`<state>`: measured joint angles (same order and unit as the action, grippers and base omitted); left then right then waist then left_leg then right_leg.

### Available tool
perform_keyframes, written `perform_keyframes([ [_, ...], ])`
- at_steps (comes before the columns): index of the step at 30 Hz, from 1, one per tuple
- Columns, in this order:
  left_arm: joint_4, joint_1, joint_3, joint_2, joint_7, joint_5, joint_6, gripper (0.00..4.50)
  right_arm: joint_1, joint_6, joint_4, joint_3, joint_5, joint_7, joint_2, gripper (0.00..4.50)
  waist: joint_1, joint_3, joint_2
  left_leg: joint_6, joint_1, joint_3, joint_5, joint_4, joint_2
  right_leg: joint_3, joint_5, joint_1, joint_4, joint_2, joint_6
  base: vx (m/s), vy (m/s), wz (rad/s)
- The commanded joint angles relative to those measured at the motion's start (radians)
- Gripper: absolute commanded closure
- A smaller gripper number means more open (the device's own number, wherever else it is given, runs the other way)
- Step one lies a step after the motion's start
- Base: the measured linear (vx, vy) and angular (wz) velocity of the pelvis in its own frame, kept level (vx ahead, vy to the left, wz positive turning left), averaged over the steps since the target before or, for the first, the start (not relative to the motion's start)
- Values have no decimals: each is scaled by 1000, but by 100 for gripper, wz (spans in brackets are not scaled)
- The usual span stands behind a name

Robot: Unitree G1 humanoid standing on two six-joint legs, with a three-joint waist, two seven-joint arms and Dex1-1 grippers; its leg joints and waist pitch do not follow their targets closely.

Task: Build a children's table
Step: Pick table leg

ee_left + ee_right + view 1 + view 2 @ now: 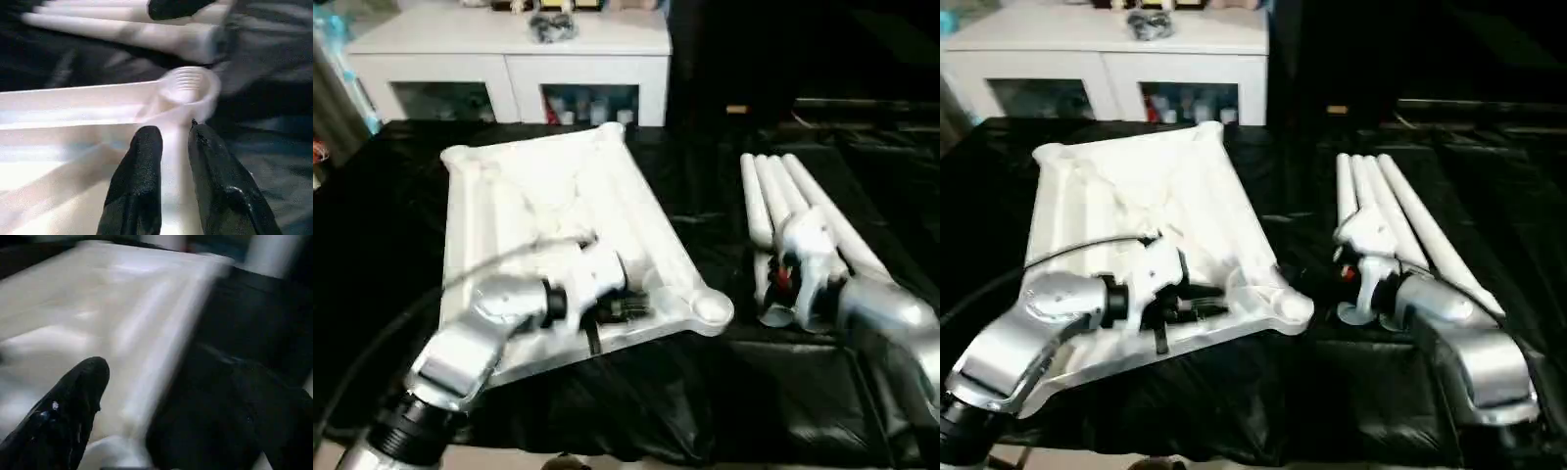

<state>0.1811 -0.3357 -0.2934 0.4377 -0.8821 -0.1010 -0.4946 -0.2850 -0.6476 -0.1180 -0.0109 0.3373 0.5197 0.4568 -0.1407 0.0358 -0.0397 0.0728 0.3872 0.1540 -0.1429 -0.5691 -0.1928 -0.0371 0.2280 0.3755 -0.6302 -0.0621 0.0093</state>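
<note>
The children's table lies in parts on a black cloth. Its white top (pixel 538 196) rests upside down, ribbed underside up. Several long white legs (pixel 803 196) lie side by side to its right. My left gripper (pixel 175 134) is at the top's near right edge, just short of the threaded corner socket (pixel 188 88). Its black fingers (pixel 142 161) stand slightly apart astride the raised rim, open. My right gripper (pixel 1356 284) hangs over the wide ends of the legs, open. One of its fingers (pixel 68 411) shows in the right wrist view, with a corner of the top just below it.
A white cabinet with glass doors (pixel 509 59) stands behind the work area. The black cloth (pixel 705 392) covers the whole surface and is wrinkled near the front. A thin cable (pixel 489 264) runs from my left arm across the table top.
</note>
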Motion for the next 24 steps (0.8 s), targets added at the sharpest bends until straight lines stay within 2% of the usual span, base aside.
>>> perform_keyframes([
  [1, 27, -12, 24, -26, 46, 2, -14, 338, -26, -55, 48, -29, -31, -95, -21, 0, 5, -56, 15, 17, -22, 2, -199, 55, -24, 34, 158, -22, 84, -59, -153, 0, 0, 0],
  [2, 30, -8, 32, -42, 68, 2, -8, 338, -39, -79, 70, -40, -38, -135, -37, 0, 4, -56, 20, 18, -21, 2, -190, 54, -24, 34, 130, -25, 82, -59, -157, 0, 0, 0],
  [4, 25, 9, 30, -58, 99, 9, 7, 338, -73, -138, 130, -64, -63, -234, -73, 0, 3, -58, 21, 17, -17, 3, -160, 53, -23, 34, 80, -27, 76, -58, -159, 0, 0, 0],
  [7, 30, 22, 25, -56, 90, -7, -4, 338, -93, -152, 159, -76, -71, -273, -85, 0, 5, -60, 23, 22, -14, 4, -142, 50, -19, 35, 35, -31, 72, -56, -149, 0, 0, 0],
  [8, 30, 22, 25, -56, 90, -7, -4, 338, -93, -152, 159, -76, -71, -273, -85, 0, 3, -61, 23, 20, -15, 5, -137, 49, -19, 35, 20, -31, 71, -57, -144, 0, 0, 0],
  [9, 46, 29, 23, -49, 72, -27, -22, 338, -105, -165, 165, -81, -80, -288, -95, 0, 1, -62, 18, 21, -15, 4, -133, 48, -19, 34, 12, -31, 69, -57, -144, 0, 0, 0],
  [10, 54, 32, 25, -49, 68, -35, -38, 308, -110, -173, 166, -84, -80, -293, -101, 0, 2, -61, 17, 21, -14, 4, -130, 48, -18, 34, 4, -31, 69, -56, -144, 0, 0, 0],
  [13, 61, 35, 22, -52, 73, -35, -40, 303, -119, -191, 168, -89, -81, -309, -108, 0, 4, -58, 18, 27, -16, 4, -156, 51, -20, 34, 28, -30, 72, -56, -144, 0, 0, 0],
  [16, 51, 32, 17, -59, 95, -19, -19, 267, -131, -214, 192, -96, -89, -334, -110, 0, 3, -57, 19, 34, -19, 5, -176, 52, -22, 36, 64, -28, 76, -57, -134, 0, 0, 0],
  [19, 66, 37, 10, -49, 74, -40, -46, 260, -138, -254, 216, -85, -86, -325, -105, 0, 3, -56, 19, 40, -20, 6, -184, 52, -21, 36, 77, -27, 76, -57, -134, 0, 0, 0],
  [22, 93, 44, 0, -27, 40, -62, -62, 260, -144, -278, 228, -68, -106, -335, -98, 0, 2, -58, 20, 41, -17, 5, -166, 52, -21, 35, 61, -28, 73, -57, -132, 0, 0, 0],
  [23, 107, 49, -3, -16, 22, -75, -71, 260, -149, -295, 234, -67, -104, -337, -99, 0, 2, -57, 29, 39, -17, 6, -158, 52, -20, 35, 52, -30, 73, -56, -133, 0, 0, 0],
  [24, 107, 49, -3, -16, 22, -75, -71, 260, -149, -295, 234, -67, -104, -337, -99, 0, 1, -58, 26, 39, -17, 5, -155, 52, -21, 35, 50, -30, 70, -58, -136, 0, 0, 0],
])
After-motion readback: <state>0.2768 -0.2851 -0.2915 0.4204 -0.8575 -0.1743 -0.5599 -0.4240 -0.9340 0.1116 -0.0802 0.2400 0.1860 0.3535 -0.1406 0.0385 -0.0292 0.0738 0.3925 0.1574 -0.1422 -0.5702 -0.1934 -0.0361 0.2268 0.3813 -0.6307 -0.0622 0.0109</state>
